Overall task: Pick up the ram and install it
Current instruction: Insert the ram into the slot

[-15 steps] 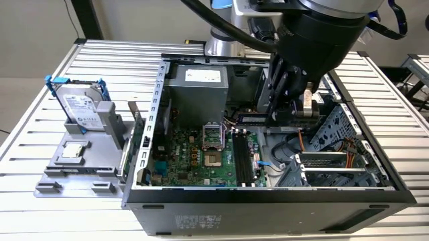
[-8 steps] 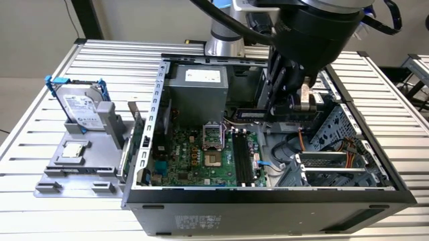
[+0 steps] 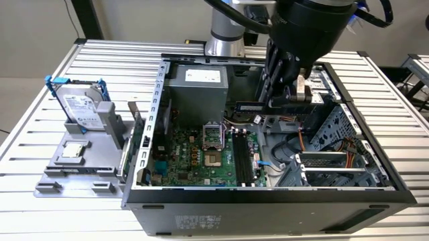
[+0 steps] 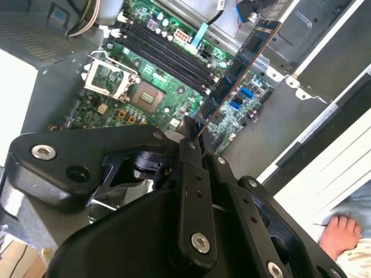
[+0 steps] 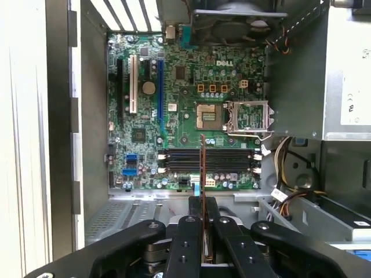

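1. Gripper [image 5: 202, 200] is clamped on one ram [image 5: 202, 168], held edge-on above the motherboard [image 5: 174, 116].
2. Four black slots [image 5: 208, 162] are counted on that board.
3. One white-labelled hard drive [image 3: 80, 106] is seen at nine o'clock of the case [image 3: 268, 211], exterior view.

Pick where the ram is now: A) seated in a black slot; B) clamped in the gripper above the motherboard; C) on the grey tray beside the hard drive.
B: the ram is pinched in the gripper, hanging over the motherboard, apart from its black slots.

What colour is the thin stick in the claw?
The ram is dark blue with black chips; second wrist view shows it best.
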You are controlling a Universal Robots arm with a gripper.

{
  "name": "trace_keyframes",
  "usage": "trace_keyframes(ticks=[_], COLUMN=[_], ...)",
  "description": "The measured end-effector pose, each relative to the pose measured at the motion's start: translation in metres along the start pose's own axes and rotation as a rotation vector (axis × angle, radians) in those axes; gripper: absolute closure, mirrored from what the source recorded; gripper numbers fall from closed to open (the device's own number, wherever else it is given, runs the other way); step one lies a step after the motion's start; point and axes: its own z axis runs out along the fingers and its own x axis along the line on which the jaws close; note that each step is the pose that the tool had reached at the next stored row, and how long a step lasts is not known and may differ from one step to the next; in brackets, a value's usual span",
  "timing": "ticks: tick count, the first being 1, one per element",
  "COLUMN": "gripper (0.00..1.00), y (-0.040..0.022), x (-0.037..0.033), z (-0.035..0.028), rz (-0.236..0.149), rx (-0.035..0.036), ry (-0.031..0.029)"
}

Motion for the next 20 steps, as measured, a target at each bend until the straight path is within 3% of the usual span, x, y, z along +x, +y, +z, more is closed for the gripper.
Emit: trace_keyframes(ticks=[20], gripper=[1.00], y=[0.0007], x=[-0.0460], z=[0.0019], rz=[0.000], rx=[0.0000], ry=[0.0000])
